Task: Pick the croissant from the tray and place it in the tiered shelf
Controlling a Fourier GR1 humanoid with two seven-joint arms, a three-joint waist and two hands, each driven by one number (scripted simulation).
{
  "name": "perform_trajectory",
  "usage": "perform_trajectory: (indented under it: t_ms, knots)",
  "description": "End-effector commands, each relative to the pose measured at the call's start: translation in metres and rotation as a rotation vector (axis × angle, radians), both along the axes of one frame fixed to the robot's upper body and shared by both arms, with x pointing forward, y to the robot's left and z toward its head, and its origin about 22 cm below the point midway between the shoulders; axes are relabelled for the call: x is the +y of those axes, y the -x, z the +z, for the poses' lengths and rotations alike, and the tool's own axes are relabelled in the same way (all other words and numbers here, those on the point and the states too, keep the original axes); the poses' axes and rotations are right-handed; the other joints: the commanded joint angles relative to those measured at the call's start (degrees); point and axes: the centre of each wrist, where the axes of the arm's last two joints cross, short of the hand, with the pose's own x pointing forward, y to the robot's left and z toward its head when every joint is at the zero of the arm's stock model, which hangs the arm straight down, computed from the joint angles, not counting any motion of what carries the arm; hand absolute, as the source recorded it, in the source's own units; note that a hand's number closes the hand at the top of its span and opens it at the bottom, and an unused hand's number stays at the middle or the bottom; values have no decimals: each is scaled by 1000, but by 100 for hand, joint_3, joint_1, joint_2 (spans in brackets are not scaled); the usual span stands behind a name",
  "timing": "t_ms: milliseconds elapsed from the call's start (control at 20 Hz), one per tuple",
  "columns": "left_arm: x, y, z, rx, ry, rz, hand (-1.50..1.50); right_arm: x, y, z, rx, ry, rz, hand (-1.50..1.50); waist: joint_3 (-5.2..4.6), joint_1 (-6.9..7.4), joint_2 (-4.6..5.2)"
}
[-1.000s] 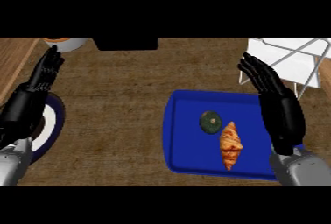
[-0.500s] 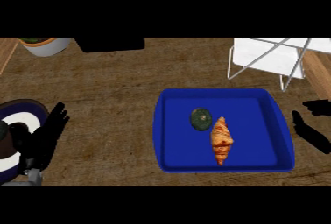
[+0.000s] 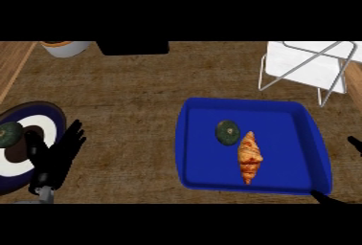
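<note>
Tabletop (image 3: 134, 91) is brown woven-looking, fills my view; a lighter wood strip runs down the far left edge. Widest open stretch is the band between the plate on the left and the tray, plus the strip above the tray up to the top edge.

Blue tray (image 3: 194, 143) sits right of centre, raised rim all round. Its right rim is near the view's right edge, little room there. Lower rim runs close to the bottom of the scene.

Tiered shelf (image 3: 311, 64), white with wire legs, is at top right, just beyond the tray's far right corner, apart from it.

Plate (image 3: 39, 127), dark blue and white, cut off by the left edge, with a dark green round item (image 3: 8, 134) on it.

Left hand (image 3: 56, 158) is low left, overlapping the plate's right rim, fingers straight and spread, holding nothing. Right hand (image 3: 354, 143): only dark tips show at the right edge and bottom right corner by the tray; I can't tell its state.

Croissant (image 3: 248, 156) lies in the tray, centre-right, long axis running near to far, untouched. A dark green round object (image 3: 227, 132) sits just beside its far end, upper left.

Pot (image 3: 67, 47) and dark block (image 3: 133, 47) at the top edge, both cut off.
</note>
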Motion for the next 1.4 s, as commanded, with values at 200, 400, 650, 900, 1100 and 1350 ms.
perform_trajectory:
  t_ms: [200, 400, 650, 900, 1100, 1350]
  knots:
    - [-6, -13, 2, 3, 10, -16, 0, 62, 27, 69, 208, 72, 1, -150, 1, 223, 39]
    - [-24, -20, 7, 11, 14, -74, 0, 90, 4, 65, 289, 103, -102, -150, -6, 450, 75]
    - [-24, -21, 2, 15, 11, -69, 0, 121, -33, 41, 301, 171, -198, -150, 1, 478, 72]
    - [-18, -31, 10, 7, 8, -62, 0, 133, -68, 33, 372, 231, -275, -150, 8, 399, 71]
    - [-15, -28, 4, 14, 20, -50, 0, 153, -87, 7, 478, 227, -285, -150, 13, 388, 73]
    - [-16, -14, 0, 13, 7, -50, 0, 173, -96, -6, 547, 289, -281, -150, 20, 336, 35]
